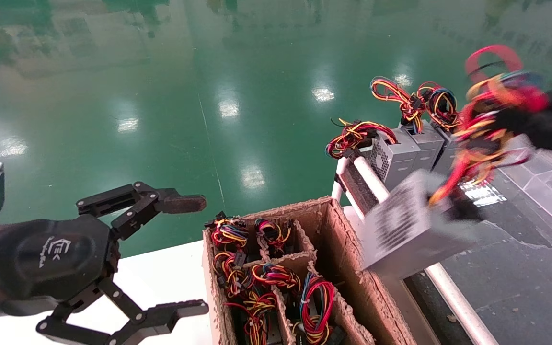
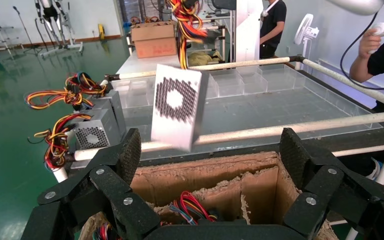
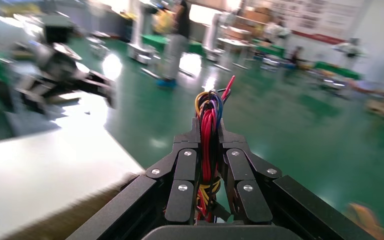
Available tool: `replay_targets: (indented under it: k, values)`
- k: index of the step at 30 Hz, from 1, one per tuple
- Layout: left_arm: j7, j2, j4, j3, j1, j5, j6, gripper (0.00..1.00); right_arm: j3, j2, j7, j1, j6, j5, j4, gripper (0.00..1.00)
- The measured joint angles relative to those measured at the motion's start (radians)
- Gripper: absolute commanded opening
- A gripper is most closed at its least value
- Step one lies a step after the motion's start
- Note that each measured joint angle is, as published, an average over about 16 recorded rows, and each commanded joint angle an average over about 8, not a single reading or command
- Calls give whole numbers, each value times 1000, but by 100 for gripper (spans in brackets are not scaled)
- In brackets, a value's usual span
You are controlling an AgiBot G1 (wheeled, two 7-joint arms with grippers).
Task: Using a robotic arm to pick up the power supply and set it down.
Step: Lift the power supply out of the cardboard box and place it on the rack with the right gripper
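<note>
Here the power supply (image 1: pixel 412 230) hangs below the right tool (image 3: pixel 210 150).

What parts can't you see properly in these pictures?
- Head view: the right gripper is blurred behind the red and yellow wire bundle it clamps.
- Right wrist view: the hanging grey metal power supply box is out of frame.
- Head view: units inside the brown cardboard divider box are buried under wires.

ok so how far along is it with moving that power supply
Pick-up looks done: the right tool is shut on the wire bundle, and the power supply hangs in the air beside the cardboard box. Setting it down is left. The left tool waits open by the box.
</note>
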Motion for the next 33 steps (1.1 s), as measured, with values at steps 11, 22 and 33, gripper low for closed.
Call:
replay_targets:
  k: [11,22,33]
  values:
    - [0,0,0,0,0,0,0,100,49,163,-95,-100,-21,4,-146,0]
    - [0,0,0,1,0,-1,0,100,58,217,-190,-249,-72,74,-296,0]
    - [1,-1,0,1,0,-1,-1,100,48,177,-247,-340,0,105,-288,0]
